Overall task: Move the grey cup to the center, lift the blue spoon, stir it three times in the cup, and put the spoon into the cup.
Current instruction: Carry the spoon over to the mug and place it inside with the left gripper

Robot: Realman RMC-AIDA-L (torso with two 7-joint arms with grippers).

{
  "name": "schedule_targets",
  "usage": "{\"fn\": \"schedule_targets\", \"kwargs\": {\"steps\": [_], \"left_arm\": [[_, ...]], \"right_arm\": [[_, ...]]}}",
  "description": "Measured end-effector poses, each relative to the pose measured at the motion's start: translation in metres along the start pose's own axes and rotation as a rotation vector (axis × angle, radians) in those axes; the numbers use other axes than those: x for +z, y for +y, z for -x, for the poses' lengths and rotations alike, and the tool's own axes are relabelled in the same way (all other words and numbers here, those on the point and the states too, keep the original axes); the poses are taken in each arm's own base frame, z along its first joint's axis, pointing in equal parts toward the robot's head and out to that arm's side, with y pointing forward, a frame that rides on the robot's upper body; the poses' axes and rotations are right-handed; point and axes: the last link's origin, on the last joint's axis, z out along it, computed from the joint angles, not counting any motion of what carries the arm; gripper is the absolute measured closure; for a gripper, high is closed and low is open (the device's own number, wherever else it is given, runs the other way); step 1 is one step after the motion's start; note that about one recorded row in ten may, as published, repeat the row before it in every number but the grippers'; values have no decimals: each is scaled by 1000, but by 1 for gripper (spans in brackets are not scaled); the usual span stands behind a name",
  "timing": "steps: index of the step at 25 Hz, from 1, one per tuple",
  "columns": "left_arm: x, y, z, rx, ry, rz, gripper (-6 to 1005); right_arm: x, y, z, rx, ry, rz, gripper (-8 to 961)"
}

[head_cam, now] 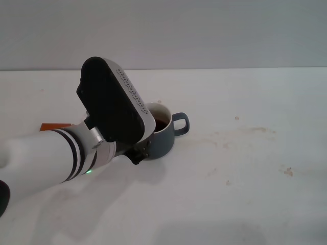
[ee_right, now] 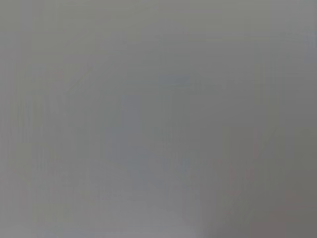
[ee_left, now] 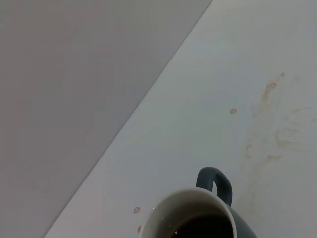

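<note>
The grey cup (head_cam: 164,137) stands on the white table (head_cam: 245,168) near the middle, its loop handle (head_cam: 180,124) pointing right. Its inside is cream-white and dark liquid shows in it. My left arm reaches in from the left, and its black wrist housing (head_cam: 112,99) covers the cup's left half. My left gripper (head_cam: 141,152) is at the cup's near-left side, mostly hidden by the housing. The left wrist view looks down on the cup's rim (ee_left: 190,208) and handle (ee_left: 216,182). The blue spoon is out of view. My right gripper is not in any view.
An orange block (head_cam: 52,126) peeks out behind my left forearm at the left. Faint brownish stains (head_cam: 255,130) mark the table to the right of the cup. A grey wall (head_cam: 204,30) rises behind the table's far edge. The right wrist view is plain grey.
</note>
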Motion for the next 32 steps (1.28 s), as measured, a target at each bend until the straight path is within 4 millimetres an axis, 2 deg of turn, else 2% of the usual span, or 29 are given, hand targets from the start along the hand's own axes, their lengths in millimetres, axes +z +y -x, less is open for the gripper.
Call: {"fn": "schedule_targets", "kwargs": {"steps": [5,18,32], "left_arm": [[0,0,0,4,0,0,846],[0,-2,-6,17,14,-5,856],[8,-7,-8,58,1,-5,856]], "right_arm": [[0,0,0,0,0,0,955],[-1,-1,0,-4,2,-2,955],[-2,-4,-1,-8,5,-7,955]]}}
